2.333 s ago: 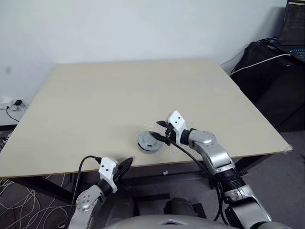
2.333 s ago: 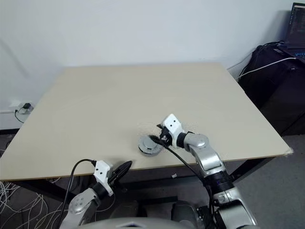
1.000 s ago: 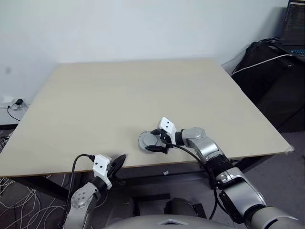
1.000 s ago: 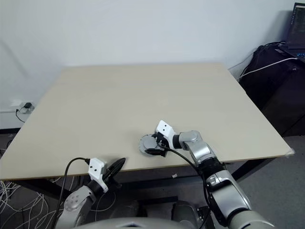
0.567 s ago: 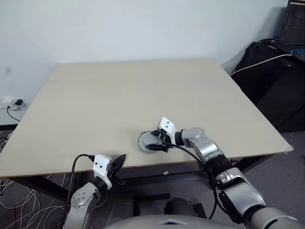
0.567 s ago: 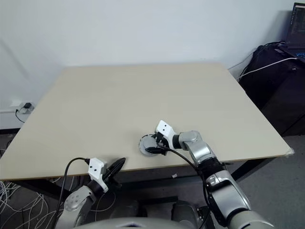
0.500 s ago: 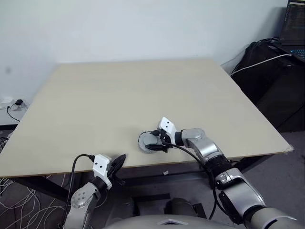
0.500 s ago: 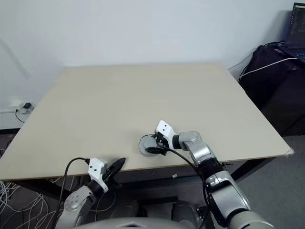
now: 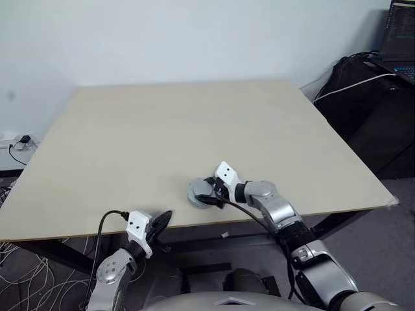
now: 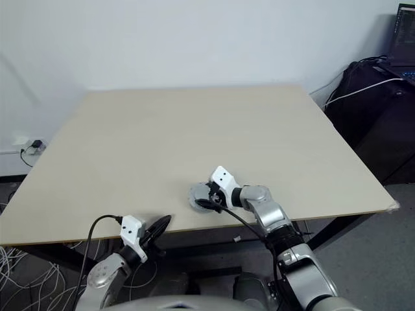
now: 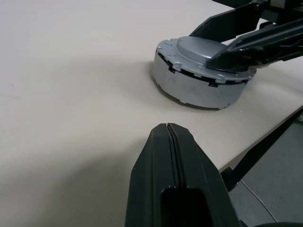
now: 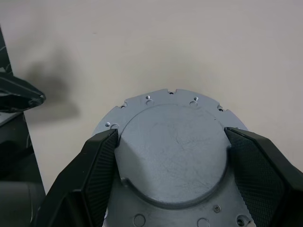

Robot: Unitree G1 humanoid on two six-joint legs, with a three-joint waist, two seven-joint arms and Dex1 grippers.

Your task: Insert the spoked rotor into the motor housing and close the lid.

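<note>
The lid point(image 12: 173, 151) sits smooth face up on the motor housing point(image 11: 199, 90) near the table's point(image 9: 130, 142) front edge, right gripper point(image 12: 173, 156) clamped around its raised centre, left gripper point(image 11: 173, 142) clenched empty just off that edge

Beige table point(image 9: 162, 129) — motor housing point(image 9: 202, 193) near front edge

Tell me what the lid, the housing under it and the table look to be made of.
Lid: seemingly bare metal, matte grey, faint scratches on its smooth raised centre. Motor housing: apparently the same grey metal, dull machined-looking side wall, small notches along its top edge. Table: pale beige board, probably laminate or wood; matte, uniform, no visible grain.
</note>
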